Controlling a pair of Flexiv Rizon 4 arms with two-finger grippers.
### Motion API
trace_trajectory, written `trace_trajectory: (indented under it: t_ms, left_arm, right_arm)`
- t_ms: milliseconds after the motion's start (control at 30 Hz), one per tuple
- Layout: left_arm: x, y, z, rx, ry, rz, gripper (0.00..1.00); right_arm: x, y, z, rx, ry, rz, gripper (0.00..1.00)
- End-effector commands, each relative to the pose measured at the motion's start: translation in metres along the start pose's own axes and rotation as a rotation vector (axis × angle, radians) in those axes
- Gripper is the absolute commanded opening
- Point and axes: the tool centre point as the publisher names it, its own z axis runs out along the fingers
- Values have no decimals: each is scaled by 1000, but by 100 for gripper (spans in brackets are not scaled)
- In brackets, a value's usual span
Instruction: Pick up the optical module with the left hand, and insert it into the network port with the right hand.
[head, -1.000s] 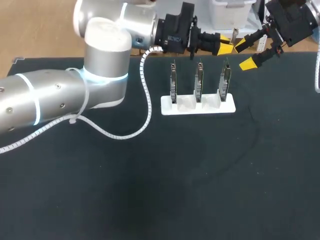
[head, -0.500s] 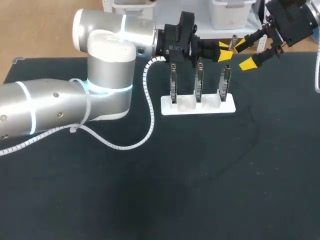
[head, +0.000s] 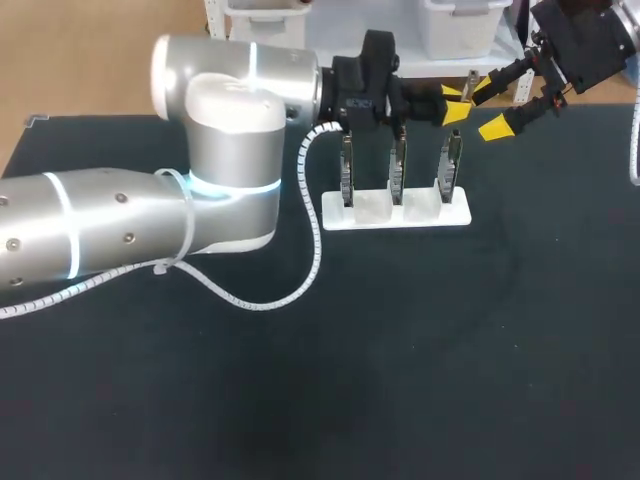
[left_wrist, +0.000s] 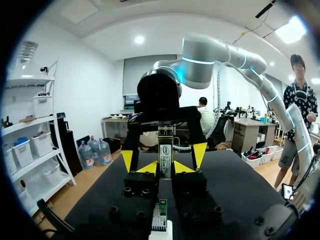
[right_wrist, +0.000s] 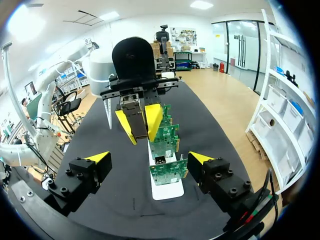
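Metal optical module (left_wrist: 165, 156) pinched between left jaws, right jaws spread nearby

Right arm (head: 585, 40) is running off the head view's corner, left arm (head: 100, 220) off its side. Left gripper (left_wrist: 165, 168) is hiding just the top tip of the circuit board (left_wrist: 159, 216) beneath it and the lower end of the optical module (left_wrist: 165, 150).
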Motion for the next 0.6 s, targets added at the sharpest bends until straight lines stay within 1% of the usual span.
trace_trajectory:
  t_ms: [33, 600]
  left_arm:
    - [3, 4, 2, 2, -3, 3, 0]
    - [7, 12, 0, 1, -2, -9, 0]
  right_arm:
    - [0, 2, 0, 4, 0, 0, 100]
    - [0, 2, 0, 4, 0, 0, 100]
